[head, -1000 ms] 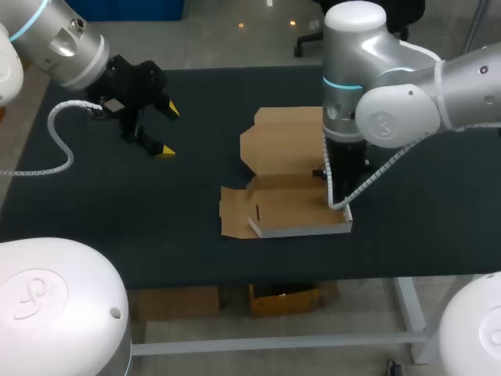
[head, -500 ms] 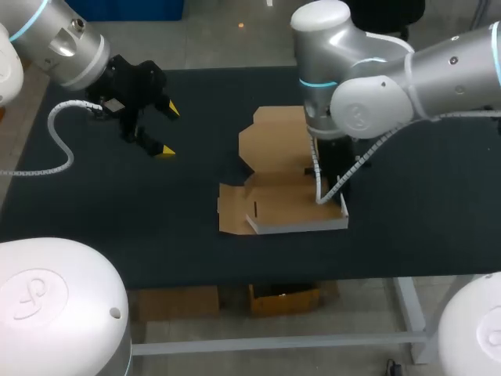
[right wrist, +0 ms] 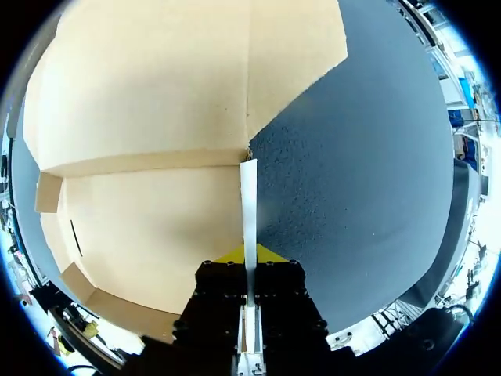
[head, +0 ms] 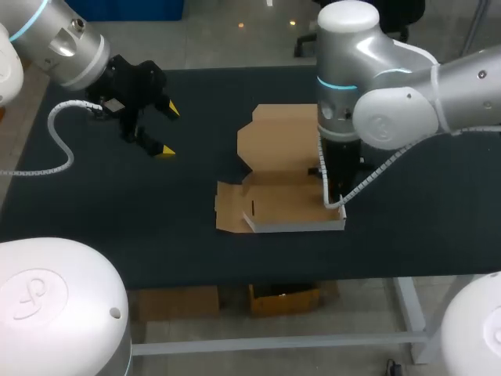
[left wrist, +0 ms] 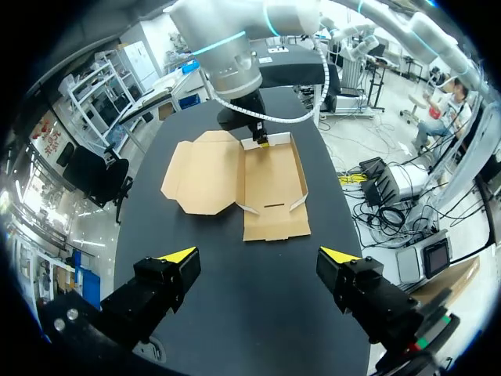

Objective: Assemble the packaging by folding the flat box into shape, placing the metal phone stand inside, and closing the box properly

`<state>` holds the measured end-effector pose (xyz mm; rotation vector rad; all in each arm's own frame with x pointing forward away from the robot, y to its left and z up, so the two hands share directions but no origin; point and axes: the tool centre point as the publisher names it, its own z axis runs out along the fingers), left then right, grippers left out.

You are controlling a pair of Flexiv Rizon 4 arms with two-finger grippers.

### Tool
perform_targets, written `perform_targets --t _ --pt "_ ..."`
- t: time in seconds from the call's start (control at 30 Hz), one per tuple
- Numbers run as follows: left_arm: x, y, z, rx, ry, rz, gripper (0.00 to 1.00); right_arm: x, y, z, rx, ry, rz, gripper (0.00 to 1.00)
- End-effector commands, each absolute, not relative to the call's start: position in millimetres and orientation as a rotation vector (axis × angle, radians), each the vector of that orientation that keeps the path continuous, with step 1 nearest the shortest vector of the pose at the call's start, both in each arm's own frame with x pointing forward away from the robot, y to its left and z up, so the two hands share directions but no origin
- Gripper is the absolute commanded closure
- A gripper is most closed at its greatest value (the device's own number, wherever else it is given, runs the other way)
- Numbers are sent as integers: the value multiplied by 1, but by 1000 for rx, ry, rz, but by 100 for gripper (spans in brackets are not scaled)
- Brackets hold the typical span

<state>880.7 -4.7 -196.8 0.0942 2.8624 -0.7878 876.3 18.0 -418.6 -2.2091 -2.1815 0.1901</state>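
The brown cardboard box [head: 275, 149] lies open in the middle of the table, its lid flat toward the back and its tray [head: 286, 205] half formed with a raised front wall. My right gripper [right wrist: 248, 252] is shut on the tray's right side wall [right wrist: 248, 196], holding it upright; in the head view its fingers are hidden under the wrist [head: 338, 168]. My left gripper [head: 167, 130] hangs open over the table's left part, well apart from the box [left wrist: 270, 184]. No metal phone stand shows in any view.
The black table [head: 156, 211] has bare room to the left, right and front of the box. Its front edge [head: 258, 280] runs a short way in front of the tray. My right arm's cable [head: 368, 178] hangs beside the tray.
My right arm swung left over the box and back to the right, still gripping the side wall. The box slid a little to the left. The left arm kept still.
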Motion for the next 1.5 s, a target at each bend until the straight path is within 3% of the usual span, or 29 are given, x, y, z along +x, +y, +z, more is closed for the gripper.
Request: perform_targets --t 0.03,1.5 --pt "880 -4 -196 94 2864 -783 0 870 10 -419 -2180 -2166 91 100" --pt "880 -4 -196 94 2864 -783 0 874 11 -418 -2145 -2158 69 100"
